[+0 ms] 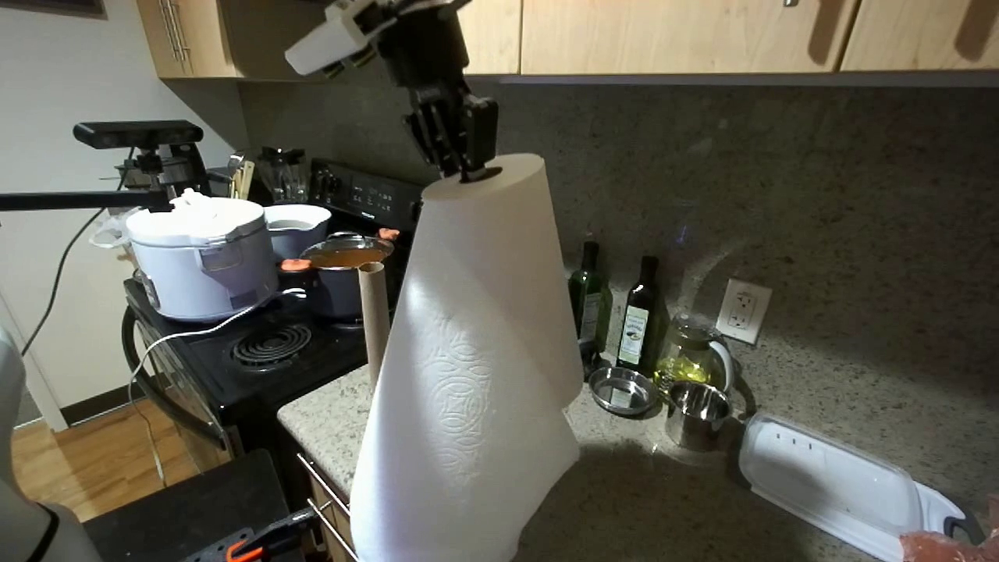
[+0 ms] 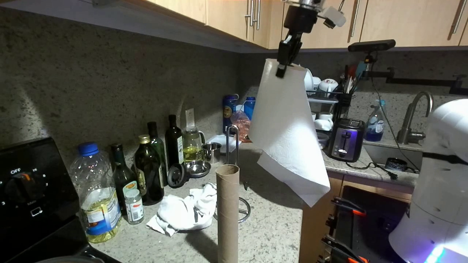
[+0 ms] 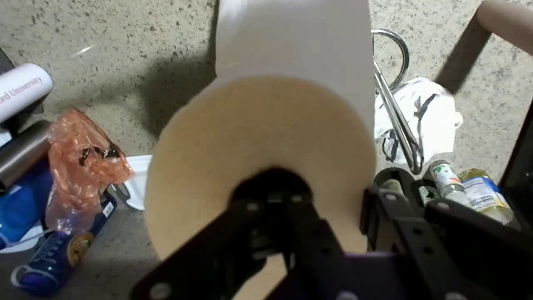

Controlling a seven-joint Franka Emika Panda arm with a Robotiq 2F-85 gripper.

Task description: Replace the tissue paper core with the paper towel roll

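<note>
The paper towel roll is a fat white cylinder with a long loose sheet, also seen in an exterior view and the wrist view. It hangs slightly tilted above the counter. My gripper is shut on its top wall, one finger in the hollow centre and one outside. The tissue paper core, a thin brown tube, stands upright on the counter, also in an exterior view and at the wrist view's corner. A metal rod holder with a round base stands bare between core and roll.
A white cloth lies beside the holder's base. Dark bottles, a steel bowl and a glass jug stand along the wall. A white tray lies farther along the counter. Cabinets hang above; a stove adjoins.
</note>
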